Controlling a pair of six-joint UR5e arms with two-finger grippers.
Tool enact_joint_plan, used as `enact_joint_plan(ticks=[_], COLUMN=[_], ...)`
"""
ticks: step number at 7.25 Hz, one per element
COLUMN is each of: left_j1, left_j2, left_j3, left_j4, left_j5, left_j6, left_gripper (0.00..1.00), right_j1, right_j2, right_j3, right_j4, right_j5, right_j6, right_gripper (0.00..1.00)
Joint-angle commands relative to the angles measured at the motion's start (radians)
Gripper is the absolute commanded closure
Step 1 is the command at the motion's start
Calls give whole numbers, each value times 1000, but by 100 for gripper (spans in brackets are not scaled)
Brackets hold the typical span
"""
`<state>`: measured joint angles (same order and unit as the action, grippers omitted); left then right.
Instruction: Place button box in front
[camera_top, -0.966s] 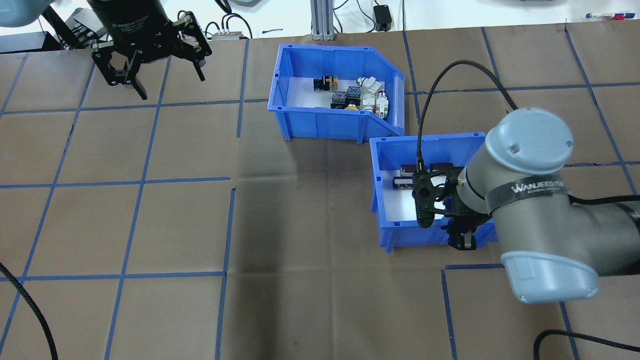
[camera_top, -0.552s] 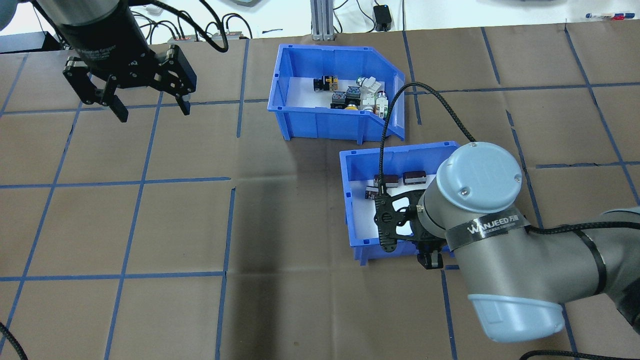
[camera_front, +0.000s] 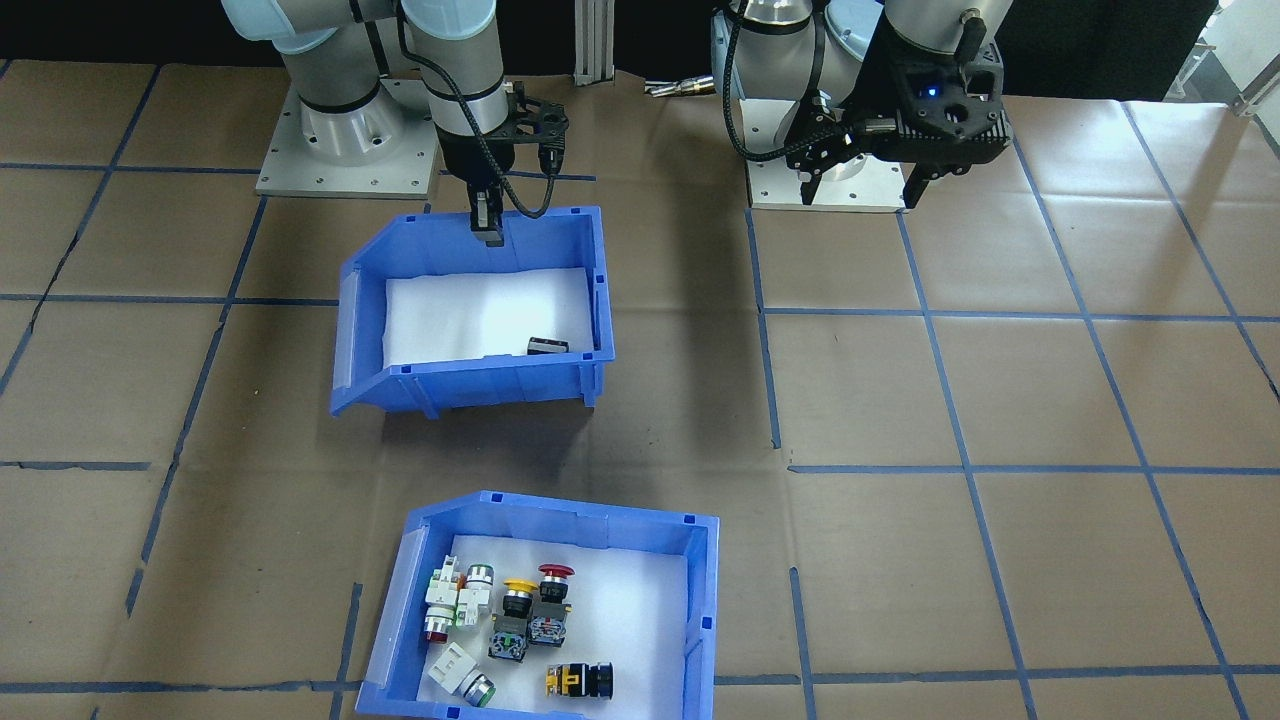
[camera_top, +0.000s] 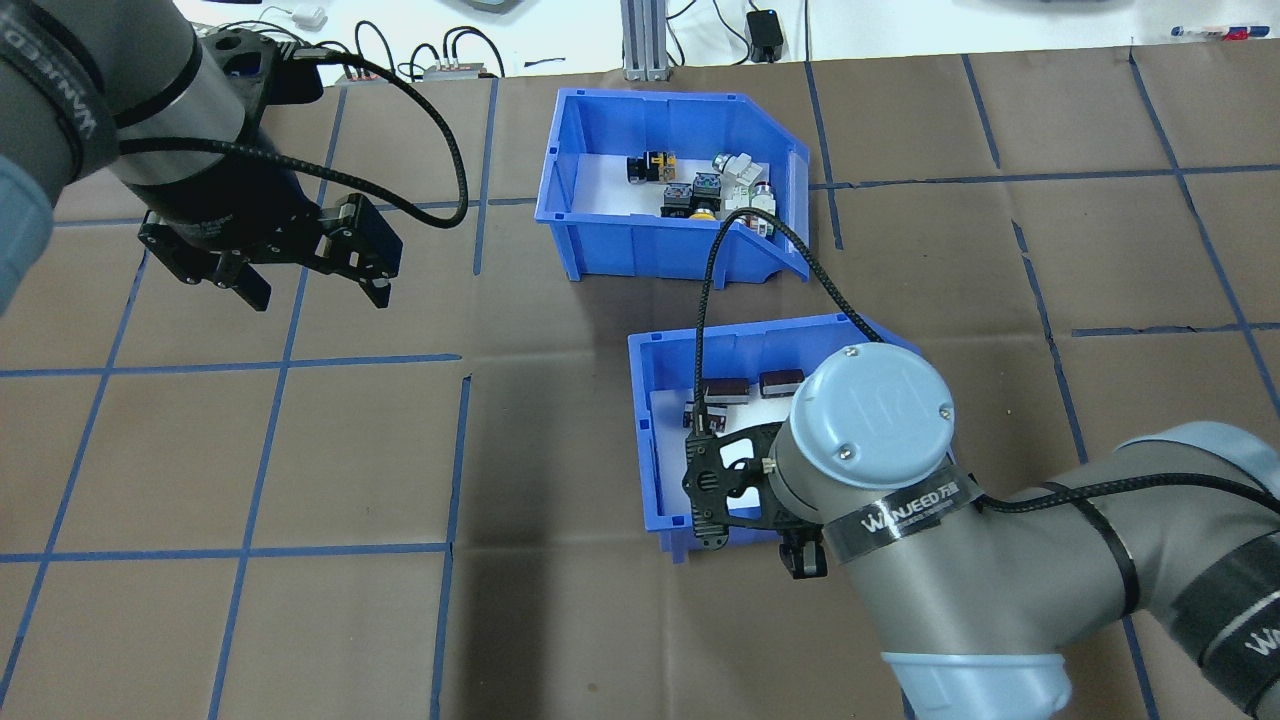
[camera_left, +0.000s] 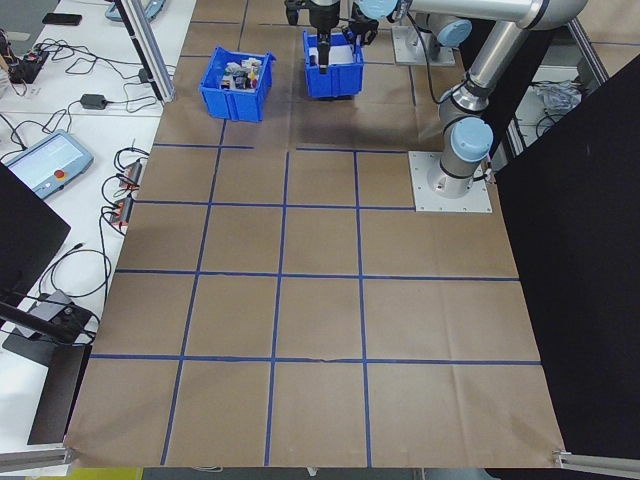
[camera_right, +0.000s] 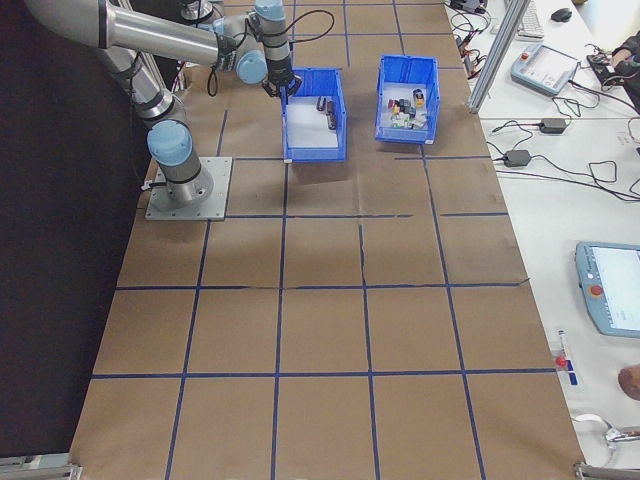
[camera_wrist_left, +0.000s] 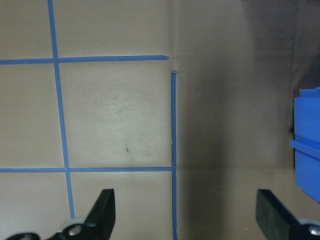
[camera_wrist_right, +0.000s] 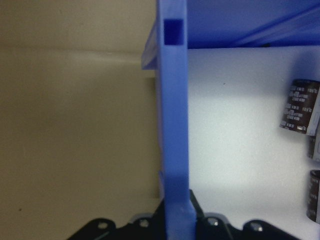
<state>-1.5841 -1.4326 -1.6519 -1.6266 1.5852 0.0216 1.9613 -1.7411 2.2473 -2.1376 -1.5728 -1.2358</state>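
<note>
Hiding the second bin (camera_top: 660, 440) rim, right gripper (camera_front: 488, 228) fingers clamp it.

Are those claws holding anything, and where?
The right gripper pinches the near wall of the bin of black cylinders; the left gripper is open, empty.

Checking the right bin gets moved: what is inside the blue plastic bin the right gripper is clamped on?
In that blue plastic bin: a white liner and dark cylindrical parts; the right gripper grips its wall. The arm hides part of the floor overhead.

grey arms with pale blue joint caps, black "wanjeed" bands, braided black cables, black end effectors.
</note>
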Motion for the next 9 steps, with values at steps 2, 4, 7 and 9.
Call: enact_joint_plan(ticks=[2, 4, 7, 9], left_j1=[0, 3, 3, 3], left_j2=[23, 29, 41, 43], left_j3=[-28, -28, -28, -28], left_j4=[11, 14, 13, 11], left_j5=[9, 10, 15, 15], left_j6=[26, 69, 69, 67], left_gripper=[0, 0, 0, 0], right_j1=[106, 110, 110, 108], right_j2=[90, 91, 92, 83], right_j3=[-2, -2, -2, -5], right_j4=[-122, -136, -127, -136], right_j5=[-9, -7, -6, 1], right_j6=[107, 154, 209, 214], right_gripper=[99, 99, 89, 0])
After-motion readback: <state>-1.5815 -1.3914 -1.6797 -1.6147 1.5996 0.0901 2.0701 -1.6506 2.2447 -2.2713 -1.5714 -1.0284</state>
